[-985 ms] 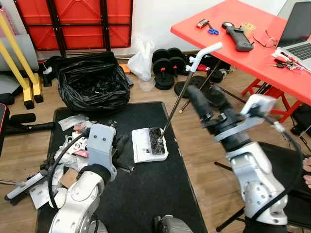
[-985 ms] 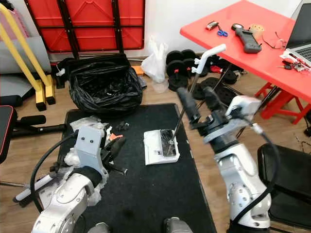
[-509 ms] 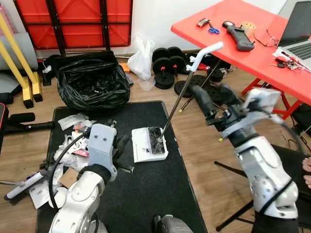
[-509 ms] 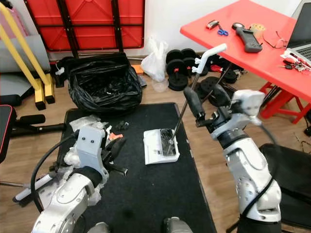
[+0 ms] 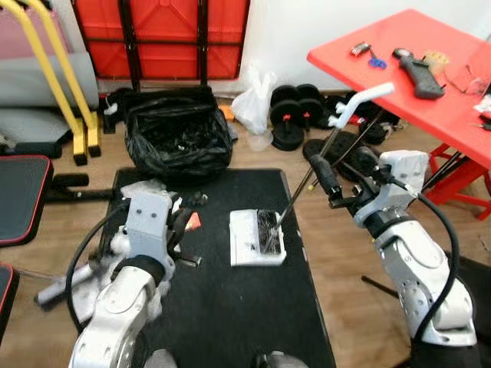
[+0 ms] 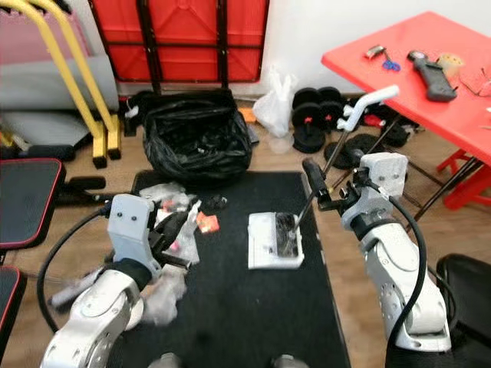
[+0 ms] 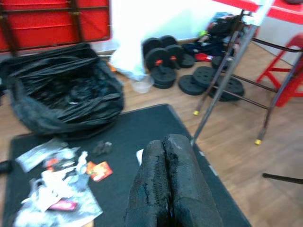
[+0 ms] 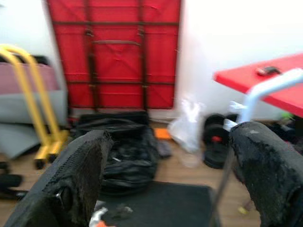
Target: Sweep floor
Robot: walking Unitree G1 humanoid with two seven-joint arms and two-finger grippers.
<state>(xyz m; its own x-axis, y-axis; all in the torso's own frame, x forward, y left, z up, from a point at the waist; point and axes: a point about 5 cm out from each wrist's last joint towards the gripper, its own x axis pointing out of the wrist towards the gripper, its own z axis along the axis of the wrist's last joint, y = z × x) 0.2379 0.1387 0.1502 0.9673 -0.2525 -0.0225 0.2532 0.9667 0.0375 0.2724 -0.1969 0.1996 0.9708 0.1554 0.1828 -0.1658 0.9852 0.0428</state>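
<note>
White dustpan [image 5: 256, 238] with a long metal handle and pale grip is sitting on the black mat [image 5: 230, 307], dark debris in its tray; right gripper [image 5: 341, 170] is hovering by the handle, fingers spread wide; left gripper [image 7: 170, 184] fingers pressed together, holding nothing; one black trash bag [image 5: 178, 142], one scattered litter pile [image 6: 173, 205]

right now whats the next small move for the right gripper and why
Probably ease the right gripper sideways onto the slanted metal handle of the white dustpan and close. Its fingers are spread wide, and the handle runs close beside them, leaning up from the pan on the black mat. The left gripper is shut and holds nothing, near the scattered litter.
</note>
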